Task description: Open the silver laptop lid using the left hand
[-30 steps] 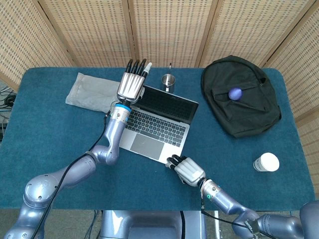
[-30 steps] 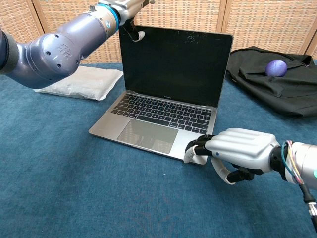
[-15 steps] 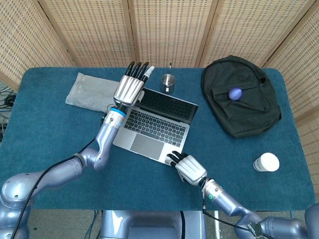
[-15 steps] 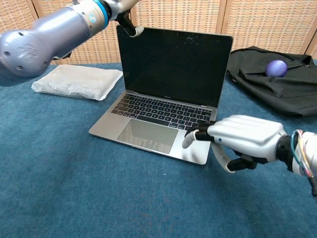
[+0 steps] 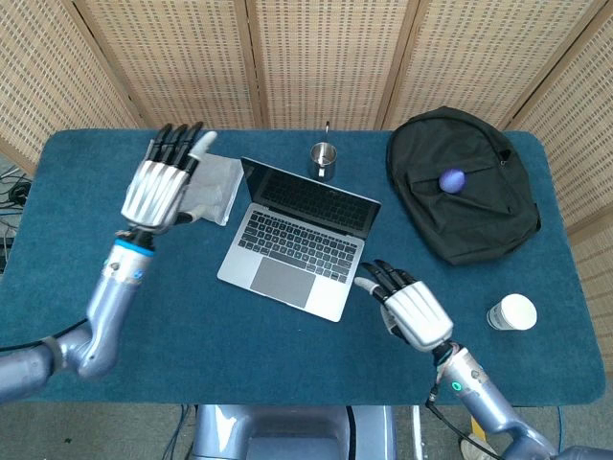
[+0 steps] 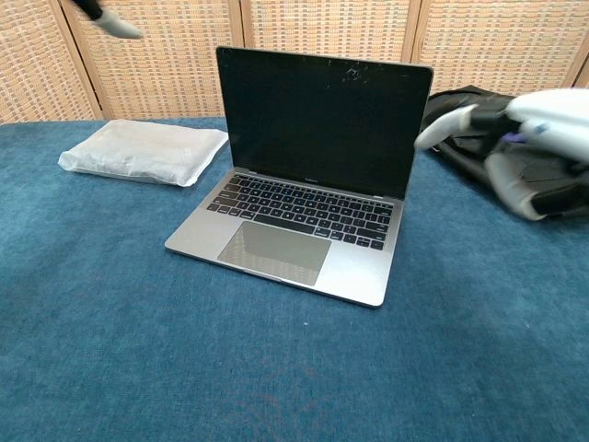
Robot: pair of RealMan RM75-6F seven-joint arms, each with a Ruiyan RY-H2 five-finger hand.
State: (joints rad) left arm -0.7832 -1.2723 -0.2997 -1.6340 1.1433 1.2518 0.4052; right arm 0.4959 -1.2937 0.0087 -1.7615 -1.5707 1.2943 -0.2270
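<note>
From the head view, the silver laptop sits mid-table on the teal cloth, lid up, so I judge the opening done. My left hand hovers over the pale grey padded pouch, fingers spread and holding nothing, clear of the lid. My right hand hangs off the laptop's near right corner, fingers apart, empty.

From the chest view, the screen stands upright and dark. The right hand is a blur before the black backpack, so its grip is unreadable here.
</note>
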